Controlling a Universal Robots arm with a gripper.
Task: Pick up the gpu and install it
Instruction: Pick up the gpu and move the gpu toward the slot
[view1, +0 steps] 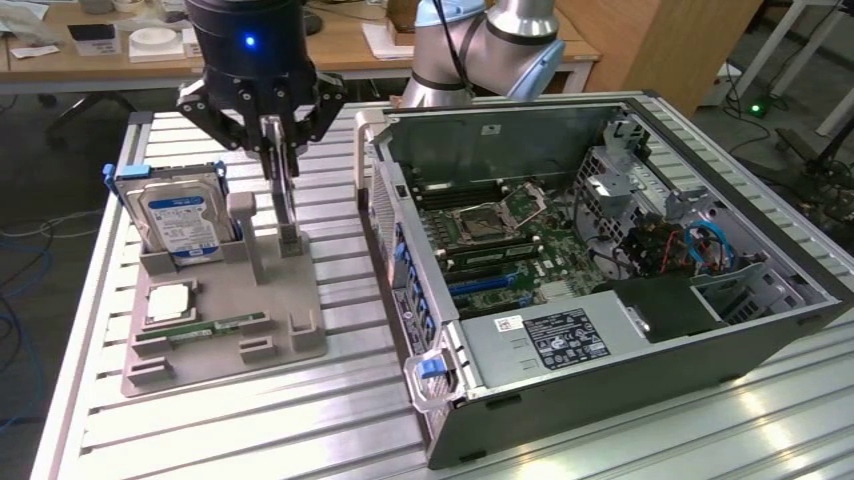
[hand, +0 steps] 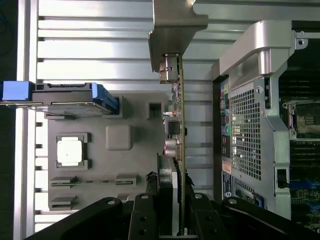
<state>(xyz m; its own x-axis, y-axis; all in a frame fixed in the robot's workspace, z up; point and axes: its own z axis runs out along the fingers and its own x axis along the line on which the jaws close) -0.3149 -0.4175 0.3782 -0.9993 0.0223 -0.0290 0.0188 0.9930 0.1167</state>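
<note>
**A:** Where does the gripper (view1: 280, 138) stand?

**B:** In the upper left of the exterior view, above the gray holder tray (view1: 267, 290) on the slatted tabletop (view1: 267, 420). Its black fingers point straight down and are clamped on the gpu (hand: 181, 125), one on each flat face of the card.

**A:** So the card is in its grasp. How does it sit?

**B:** Upright and edge-on to both cameras, so it reads as a thin vertical strip. The gripper has the card's upper part, and the rest hangs directly below the fingers. The lower end reaches the small post of the holder tray (whether it rests in the slot or has just cleared it cannot be told). In the wrist view the silvery end bracket (hand: 175, 25) juts out at the far end of the card, away from the fingers.

**A:** What is around it?

**B:** The hard drive (view1: 180, 215) with its blue-white label stands in the same tray, just toward the exterior view's left of the card. A square processor chip (view1: 170, 300) and a narrow green memory stick (view1: 214, 325) lie lower in the tray. The open computer case (view1: 747, 345) fills the right half of the frame with its motherboard (view1: 501, 235) exposed. The card is beside the case's perforated rear wall, not inside it.
</note>
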